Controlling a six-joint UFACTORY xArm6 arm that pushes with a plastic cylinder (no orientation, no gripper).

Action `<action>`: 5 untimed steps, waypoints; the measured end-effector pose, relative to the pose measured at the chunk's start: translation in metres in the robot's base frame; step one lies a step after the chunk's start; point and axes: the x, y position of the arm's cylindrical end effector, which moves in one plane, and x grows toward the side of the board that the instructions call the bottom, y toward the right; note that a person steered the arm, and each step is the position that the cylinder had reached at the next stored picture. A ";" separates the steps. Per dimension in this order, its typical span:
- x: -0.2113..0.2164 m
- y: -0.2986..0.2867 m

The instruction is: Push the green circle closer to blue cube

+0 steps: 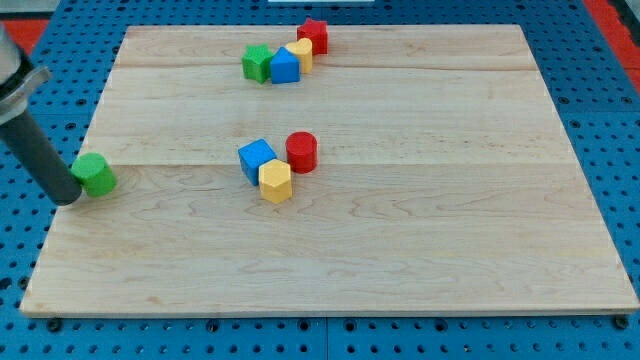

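The green circle [95,174] lies near the board's left edge, at mid height. My tip [68,197] rests just left of it, touching or nearly touching its left side; the dark rod rises to the view's upper left. One blue cube [257,159] sits at the board's middle, with a red cylinder [302,151] to its right and a yellow hexagon [275,182] just below it. A second blue block [285,66] sits near the view's top.
At the view's top a green star-like block [257,63], a yellow block [301,53] and a red star [313,35] cluster with the second blue block. The wooden board [400,240] lies on a blue pegboard [610,150].
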 end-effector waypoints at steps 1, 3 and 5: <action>-0.010 -0.025; -0.014 0.117; -0.041 0.038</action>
